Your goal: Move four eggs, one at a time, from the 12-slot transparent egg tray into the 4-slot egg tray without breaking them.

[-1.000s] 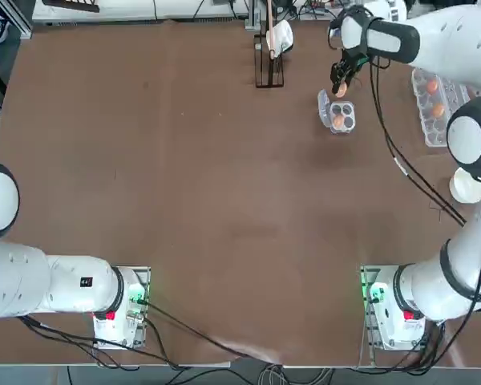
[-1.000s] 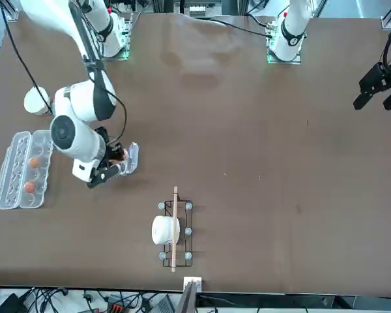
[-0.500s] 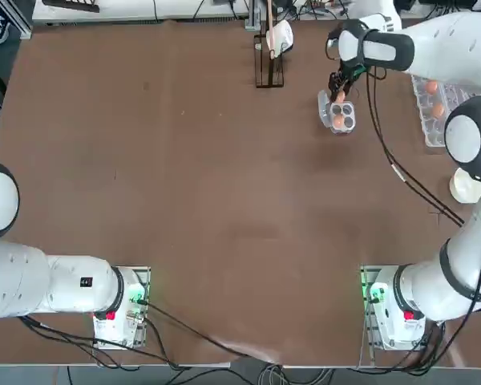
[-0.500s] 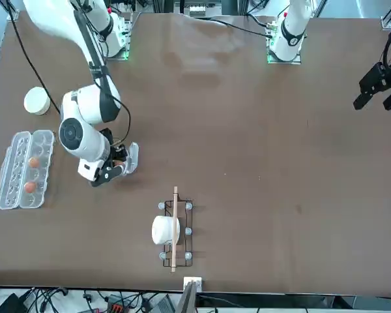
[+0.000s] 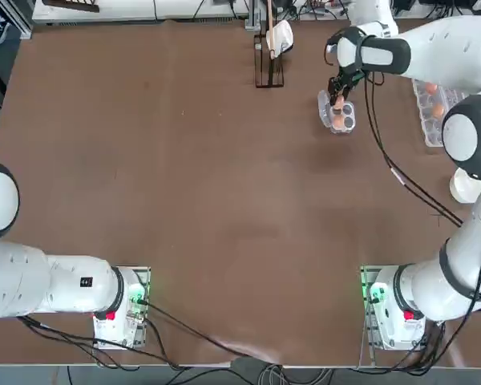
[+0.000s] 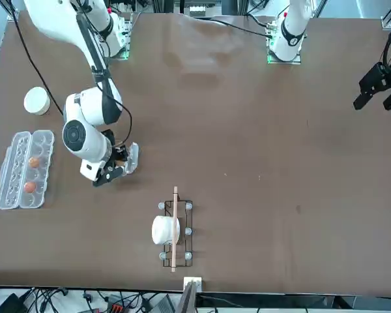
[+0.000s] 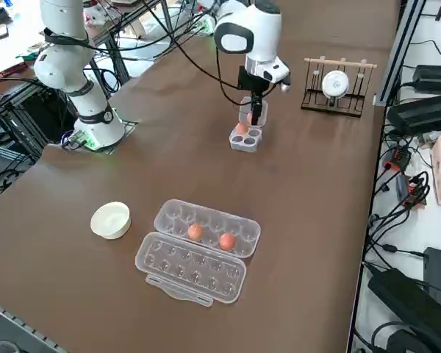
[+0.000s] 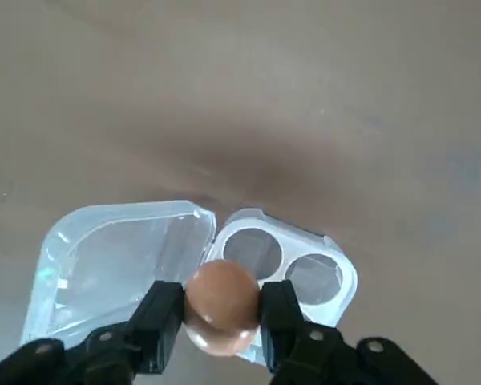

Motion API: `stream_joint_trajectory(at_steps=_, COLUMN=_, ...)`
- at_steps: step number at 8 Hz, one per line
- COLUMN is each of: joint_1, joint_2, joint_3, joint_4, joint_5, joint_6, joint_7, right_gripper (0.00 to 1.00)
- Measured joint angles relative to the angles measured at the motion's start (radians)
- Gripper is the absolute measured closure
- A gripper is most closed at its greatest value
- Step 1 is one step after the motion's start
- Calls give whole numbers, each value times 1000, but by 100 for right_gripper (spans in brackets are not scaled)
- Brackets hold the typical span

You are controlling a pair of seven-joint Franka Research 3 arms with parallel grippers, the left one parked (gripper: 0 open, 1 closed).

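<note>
Clamped between my right pincer [image 8: 221, 309] is one of the eggs [image 8: 221, 310], my two black fingers [image 8: 162, 314] pressing its sides with only the shell's width between them; I hold it low over the 4-slot egg tray [image 8: 337, 277], right above the cups beside its opened lid flap [image 8: 120, 253]. From overhead, going left to right across the far part of the table [image 5: 184, 200], a wire rack [image 5: 268, 68] stands with a white round object [image 5: 280, 34] in it, then comes my pincer [image 5: 337, 94] above the small tray [image 5: 339, 116], where another egg [image 5: 337, 121] already lies in one cup, and out by the table's right edge the 12-slot transparent egg tray [image 5: 430, 108] lies open with two eggs [image 5: 438, 107] in it, well apart from the small tray. A white bowl [image 5: 466, 187] sits nearer my base than that long carton. From my right side the carton [image 7: 206, 228] shows its two eggs [image 7: 226, 240] with an empty cup between them in one row of the half farther from that camera, its other clear half [image 7: 191, 268] lying flat alongside it, the bowl [image 7: 111, 220] just beside them, and my pincer [image 7: 253, 116] down at the small tray [image 7: 245, 139]. From across the table my wrist hides most of the small tray, and only its lid flap [image 6: 131, 158] shows clearly
</note>
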Motion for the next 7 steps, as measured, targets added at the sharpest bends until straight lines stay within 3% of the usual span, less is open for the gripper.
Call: stream_joint_trajectory(at_steps=7, joint_1=-1, joint_2=13, joint_3=-9, joint_4=-20, joint_5=0, joint_6=33, joint_7=2, right_gripper=44)
